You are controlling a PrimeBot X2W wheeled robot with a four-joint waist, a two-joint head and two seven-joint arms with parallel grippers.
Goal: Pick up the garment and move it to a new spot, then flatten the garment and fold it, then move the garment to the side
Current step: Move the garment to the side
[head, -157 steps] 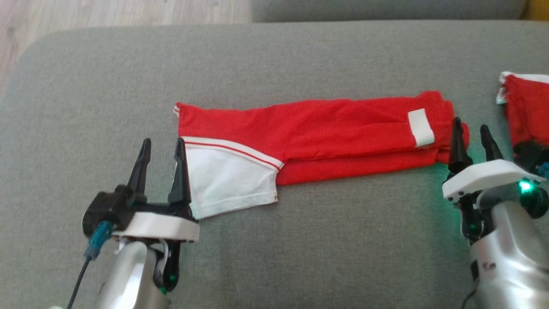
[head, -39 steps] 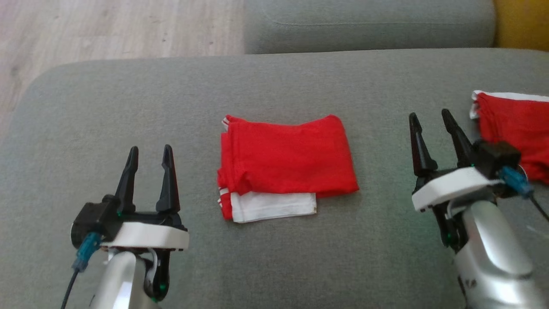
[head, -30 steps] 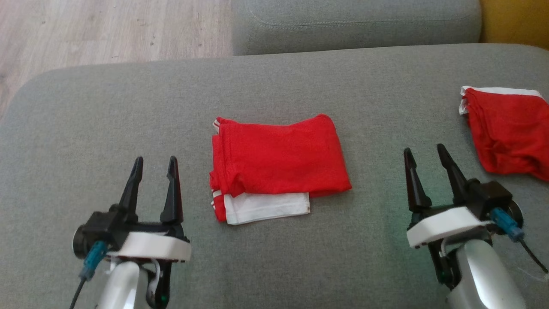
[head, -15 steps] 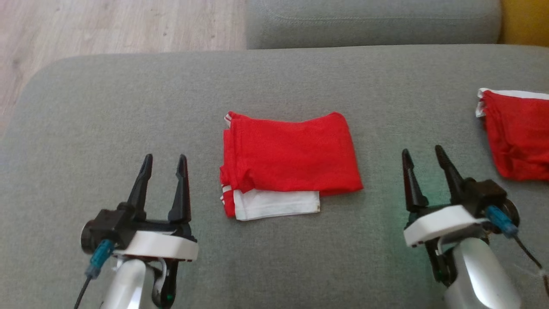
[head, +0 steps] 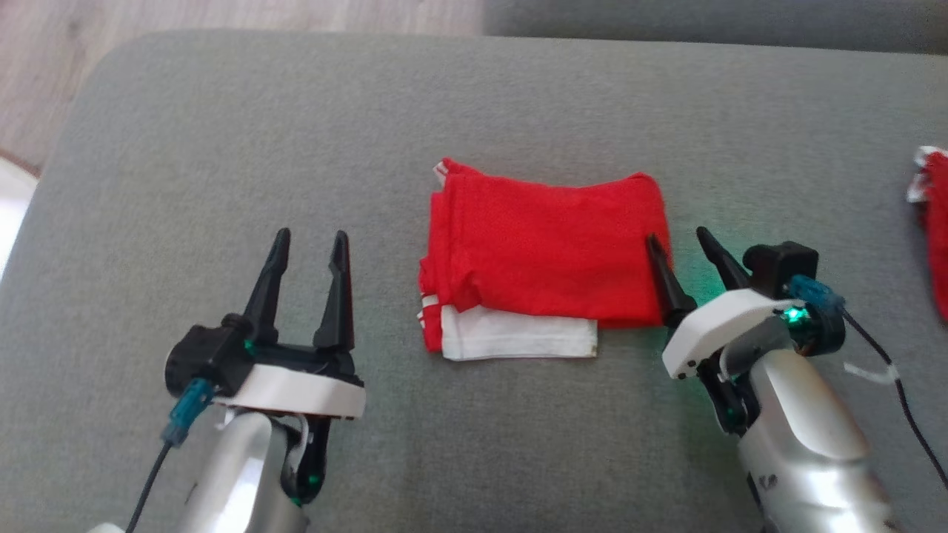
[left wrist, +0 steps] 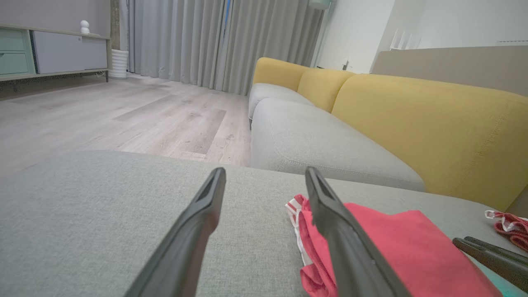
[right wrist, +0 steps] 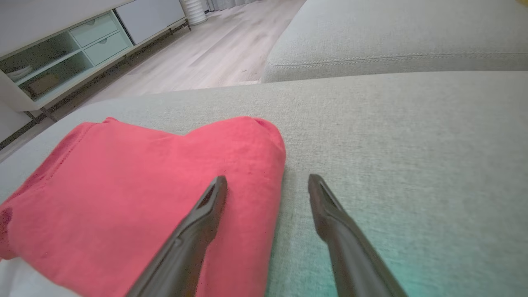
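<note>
1. We see the folded red garment (head: 548,259) lying flat, mid sofa seat (head: 222,148), w/ white showing along its near edge.
2. Our L gripper (head: 311,235) sits just left of it, apart from the fabric, jaws wide, nothing in them.
3. Our R gripper (head: 675,235) is at the garment's right edge, jaws wide: one finger over red fabric, the other over bare seat. Contact w/ the fabric: we can't tell.
4. A second red piece (head: 935,222) lies far right, well apart.
</note>
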